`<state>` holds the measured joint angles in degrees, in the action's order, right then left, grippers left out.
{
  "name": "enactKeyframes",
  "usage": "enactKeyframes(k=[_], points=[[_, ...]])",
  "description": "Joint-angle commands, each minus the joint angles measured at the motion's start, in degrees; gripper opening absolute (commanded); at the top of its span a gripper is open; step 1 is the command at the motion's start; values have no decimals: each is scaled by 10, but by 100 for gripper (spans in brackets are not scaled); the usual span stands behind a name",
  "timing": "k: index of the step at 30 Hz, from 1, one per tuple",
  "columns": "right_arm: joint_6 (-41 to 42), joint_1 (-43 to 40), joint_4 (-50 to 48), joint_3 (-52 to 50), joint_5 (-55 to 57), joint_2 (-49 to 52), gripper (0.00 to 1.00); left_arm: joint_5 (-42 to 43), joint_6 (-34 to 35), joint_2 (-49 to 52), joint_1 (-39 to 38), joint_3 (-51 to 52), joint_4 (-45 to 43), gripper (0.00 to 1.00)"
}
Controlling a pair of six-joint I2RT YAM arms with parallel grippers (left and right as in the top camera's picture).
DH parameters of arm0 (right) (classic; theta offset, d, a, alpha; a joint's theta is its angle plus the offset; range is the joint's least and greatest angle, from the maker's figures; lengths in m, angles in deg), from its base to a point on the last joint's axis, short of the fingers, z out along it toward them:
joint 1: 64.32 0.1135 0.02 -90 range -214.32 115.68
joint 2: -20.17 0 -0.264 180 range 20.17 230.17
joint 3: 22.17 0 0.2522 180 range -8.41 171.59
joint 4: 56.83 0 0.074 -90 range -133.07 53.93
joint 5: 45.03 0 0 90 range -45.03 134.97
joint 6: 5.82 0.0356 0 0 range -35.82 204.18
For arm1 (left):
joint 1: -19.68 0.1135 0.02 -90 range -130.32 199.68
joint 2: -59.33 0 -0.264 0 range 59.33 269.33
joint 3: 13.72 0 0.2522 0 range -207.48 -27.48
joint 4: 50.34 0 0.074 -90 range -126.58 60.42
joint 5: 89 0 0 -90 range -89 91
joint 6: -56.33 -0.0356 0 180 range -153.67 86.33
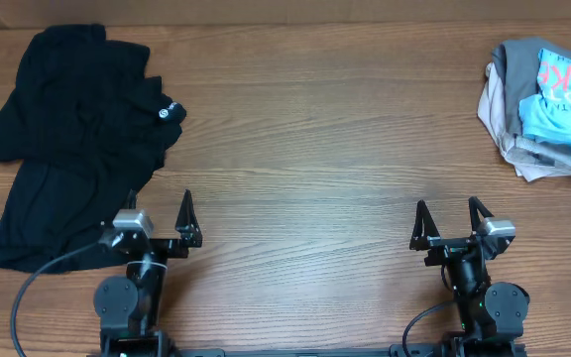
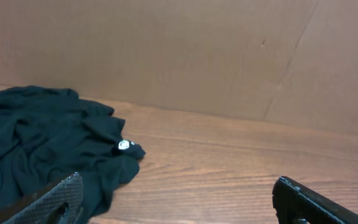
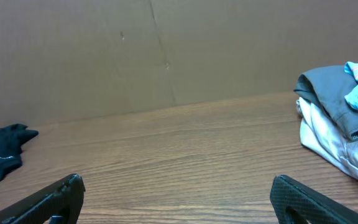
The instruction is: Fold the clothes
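Since the left hand (image 1: 159, 216) and right hand (image 1: 449, 220) stand wide and empty, well short of the grey and beige pile (image 1: 509, 109), no fold has begun. The light blue T-shirt (image 1: 566, 99) lies atop that pile; next, the right hand probably must fetch it.

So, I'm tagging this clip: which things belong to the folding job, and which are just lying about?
Job: blue shirt, on top of the right-hand pile; left gripper and right gripper, both open, empty.
Lying about: black shirt; grey garment and beige garment in the same pile.
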<state>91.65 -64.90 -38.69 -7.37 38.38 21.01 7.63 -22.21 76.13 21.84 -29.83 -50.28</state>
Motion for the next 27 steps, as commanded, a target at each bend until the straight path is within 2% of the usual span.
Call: enactKeyframes(k=[1, 8, 14, 18, 27], points=[[2, 5, -2, -6, 5, -7, 100, -7, 2, -33, 5, 21, 16, 100], [2, 5, -2, -6, 5, -7, 100, -11, -3, -91, 6, 21, 59, 100], [2, 5, -2, -6, 5, -7, 100, -13, -6, -167, 6, 21, 142, 100], [2, 5, -2, -6, 5, -7, 100, -12, -6, -166, 8, 21, 179, 100], [2, 5, -2, -6, 5, -7, 100, -12, -11, -153, 8, 21, 177, 100]])
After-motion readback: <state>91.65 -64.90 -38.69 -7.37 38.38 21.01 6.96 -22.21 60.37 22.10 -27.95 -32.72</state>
